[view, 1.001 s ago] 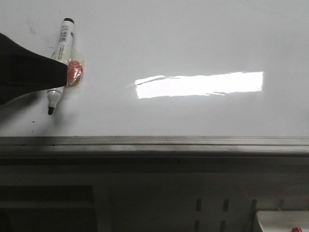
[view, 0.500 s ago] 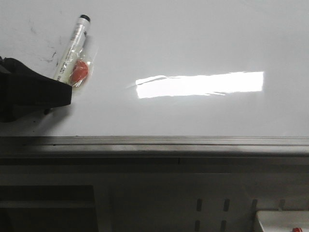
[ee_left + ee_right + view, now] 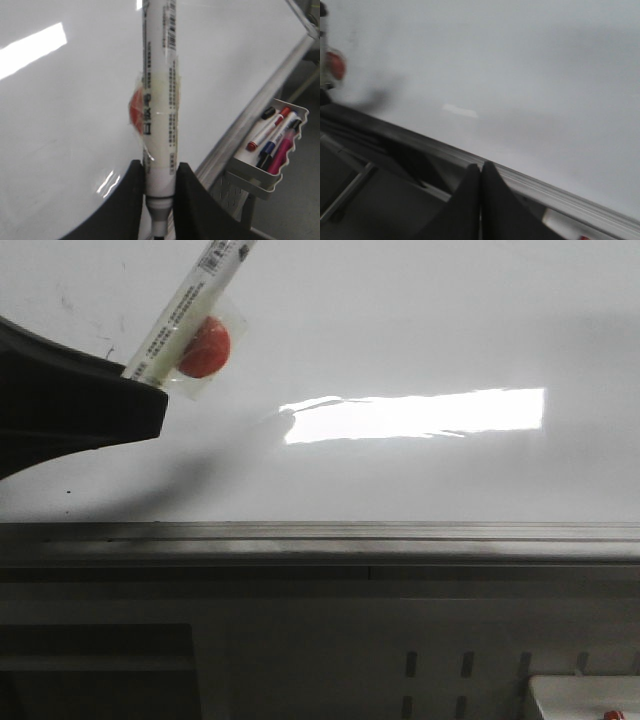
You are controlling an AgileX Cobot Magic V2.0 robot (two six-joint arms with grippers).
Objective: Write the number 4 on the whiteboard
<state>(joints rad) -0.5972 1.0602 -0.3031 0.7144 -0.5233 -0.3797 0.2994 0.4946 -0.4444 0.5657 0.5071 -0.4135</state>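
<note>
The whiteboard (image 3: 420,330) fills the front view, glossy white, with a bright rectangular reflection (image 3: 415,415) and a grey edge rail (image 3: 320,535). My left gripper (image 3: 148,400) comes in from the left, shut on a white marker (image 3: 185,312) that has a red disc (image 3: 206,348) taped to it. The marker slants up and to the right, and its tip is hidden behind the gripper. In the left wrist view the fingers (image 3: 131,182) clamp the marker barrel (image 3: 160,100) near its grey collar. No number 4 shows on the board, only faint smudges (image 3: 105,338). My right gripper (image 3: 480,167) is shut and empty over the rail.
A small tray (image 3: 260,177) hangs below the board's rail and holds several spare markers (image 3: 274,137); its corner also shows in the front view (image 3: 585,695). The dark frame (image 3: 300,640) lies under the rail.
The marker has moved up and to the right and looks larger. Its tip, visible near the board a second ago, is now hidden behind my left gripper.
</note>
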